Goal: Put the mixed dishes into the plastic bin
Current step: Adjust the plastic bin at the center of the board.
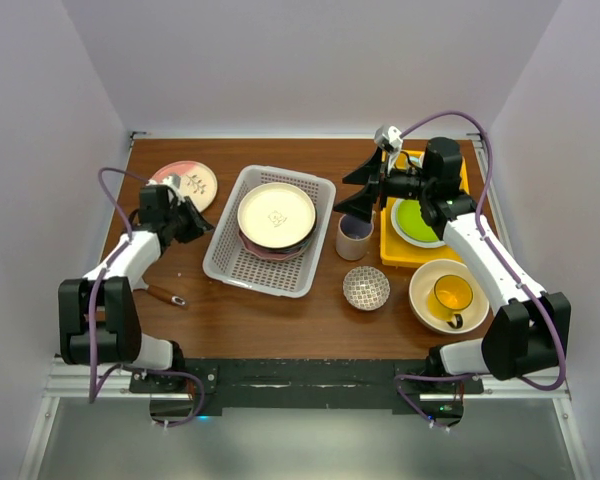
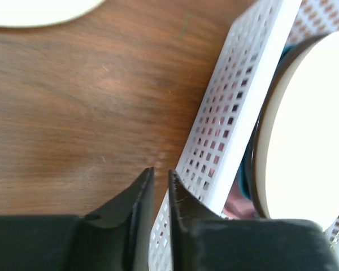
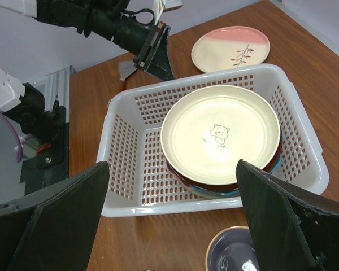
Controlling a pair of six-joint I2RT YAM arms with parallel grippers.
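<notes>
From the top camera, the plastic bin (image 1: pixel 225 262) sits dead centre on the tabletop (image 1: pixel 280 320), and it's already carrying a stack of plates (image 1: pixel 280 250) with the cream plate (image 1: pixel 276 213) on top; out at ten o'clock the pink-and-cream plate (image 1: pixel 185 183) lies flat on the wood, just beyond the left pincer (image 1: pixel 195 225), which hovers close beside the bin's left rim; the right pincer (image 1: pixel 364 190) is up at one o'clock, spread wide above the beige mug (image 1: pixel 355 238), which stands just right of the bin; at three o'clock there's the yellow tray (image 1: pixel 398 255) with a green-lined bowl (image 1: pixel 417 220) on it; the small patterned bowl (image 1: pixel 366 288) is at five o'clock, and further right the large cream bowl (image 1: pixel 425 300) has the yellow mug (image 1: pixel 452 295) sitting inside it; over to the left wrist, where the fingers (image 2: pixel 130 209) are pinched to a narrow slit with nothing between them, tips right alongside the bin's lattice wall; the cream plate fills three o'clock, and a sliver of the pink-and-cream plate shows at eleven; now the right wrist, where its fingers (image 3: pixel 51 220) frame the shot far apart and empty, the bin lying between them; coloured rims peek out under the cream plate; the mug's rim shows at six o'clock; the left pincer points down at eleven, by the bin's far corner.
</notes>
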